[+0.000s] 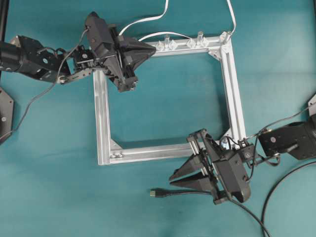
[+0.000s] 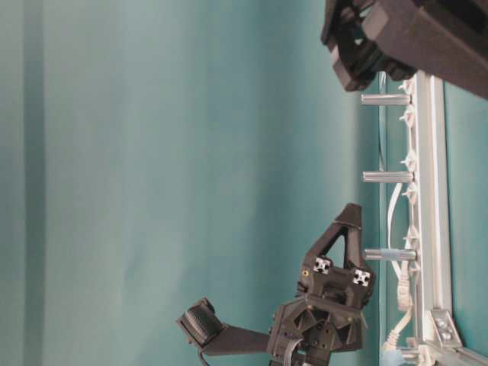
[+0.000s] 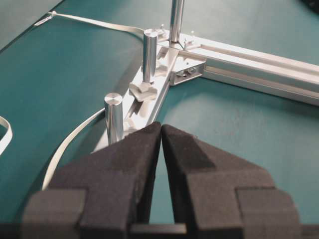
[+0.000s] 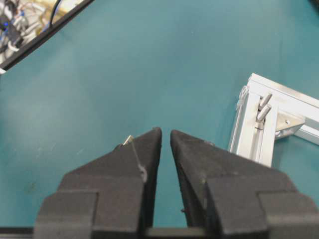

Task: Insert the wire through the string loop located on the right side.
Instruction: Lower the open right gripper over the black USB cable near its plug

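Note:
The wire [image 1: 187, 193] lies on the teal table in front of the frame's near rail, its plug [image 1: 156, 192] pointing left. In the right wrist view only the plug's metal tip [image 4: 128, 140] peeks out beside a finger. My right gripper [image 1: 172, 181] [image 4: 166, 130] hovers just above and right of the plug, jaws a narrow slit apart with nothing between them. My left gripper [image 1: 152, 48] [image 3: 161, 125] is open a narrow slit and empty over the silver frame's [image 1: 102, 113] far left corner. I cannot make out the string loop; my right wrist covers the frame's near right corner.
Upright metal posts [image 3: 113, 117] and clear clips [image 1: 170, 44] line the frame's far rail. White cables [image 1: 148, 19] trail off from that rail. A thicker black cable [image 1: 279, 185] curves over the table at the near right. The frame's near left corner [image 4: 259, 124] shows right of my right fingers.

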